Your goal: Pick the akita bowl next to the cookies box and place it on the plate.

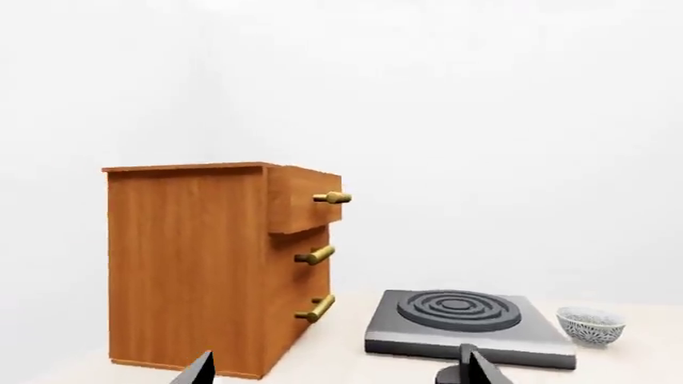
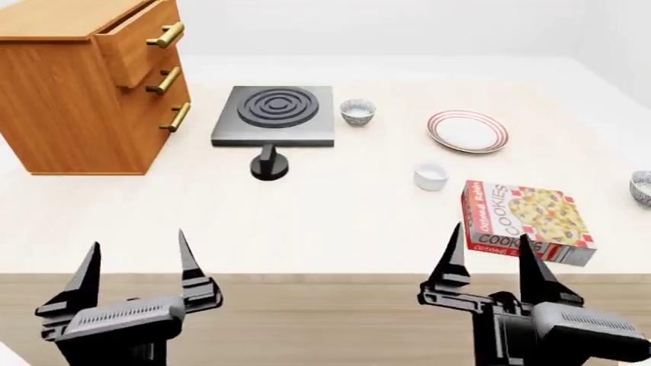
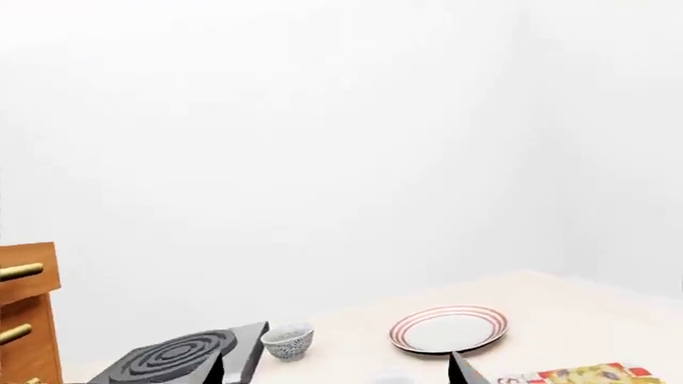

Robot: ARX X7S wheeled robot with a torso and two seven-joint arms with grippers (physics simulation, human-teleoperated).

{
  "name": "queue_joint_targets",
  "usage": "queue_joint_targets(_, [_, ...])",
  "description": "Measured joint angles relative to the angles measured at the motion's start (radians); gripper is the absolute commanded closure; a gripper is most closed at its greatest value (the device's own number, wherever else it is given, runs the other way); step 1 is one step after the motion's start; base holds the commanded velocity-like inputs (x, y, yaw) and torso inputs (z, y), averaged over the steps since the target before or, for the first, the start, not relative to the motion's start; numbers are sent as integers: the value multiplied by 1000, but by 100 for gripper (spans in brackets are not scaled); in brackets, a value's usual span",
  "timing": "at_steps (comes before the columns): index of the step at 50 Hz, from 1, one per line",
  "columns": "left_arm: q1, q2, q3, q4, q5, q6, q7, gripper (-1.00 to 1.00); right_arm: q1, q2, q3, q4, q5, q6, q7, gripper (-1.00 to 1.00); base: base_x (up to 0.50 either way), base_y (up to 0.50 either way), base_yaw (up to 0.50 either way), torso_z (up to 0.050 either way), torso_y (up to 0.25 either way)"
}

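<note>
A: At table level, left to right in the head view: left gripper (image 2: 137, 263) jaws spread wide and empty; cabinet (image 2: 87, 84); stove (image 2: 274, 114) with 1 speckled bowl (image 2: 357, 111) just beside it; plate (image 2: 467, 131) bare; white cup (image 2: 431, 176); cookies box (image 2: 524, 221); akita bowl (image 2: 642, 187) at the frame's right edge, near the box; right gripper (image 2: 489, 259) also wide and empty

B: Progress?

A: Judged as not started. No pick, no placement. Both arms hang short of the table's near edge. All steps remain: reach, grasp, carry, release

B: View differences?

A: Left wrist view gives the cabinet's 3 drawers, the stove and the decoy bowl only. Right wrist view adds the plate and a corner of the box. Neither shows the target; only the head view does, partly cropped
</note>
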Motion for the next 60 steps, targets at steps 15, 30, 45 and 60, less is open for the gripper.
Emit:
queue_joint_targets(15, [21,-20,-52,63,-9,89,-81,-100,-8,17,34,-67,116,-92,20,-100,0,-500,0,0,0])
queue_joint_targets(30, [28,-35,-56,74,-16,111,-119,-100,-12,38,28,-81,159,-122,34,-100,0,-500,0,0,0])
queue_joint_targets(45, [33,-49,-44,81,-18,113,-142,-100,-15,57,14,-85,176,-137,45,-100,0,-500,0,0,0])
queue_joint_targets(60, [34,-61,-32,79,-22,115,-158,-100,-20,75,-6,-97,168,-150,52,-100,0,-271,0,0,0])
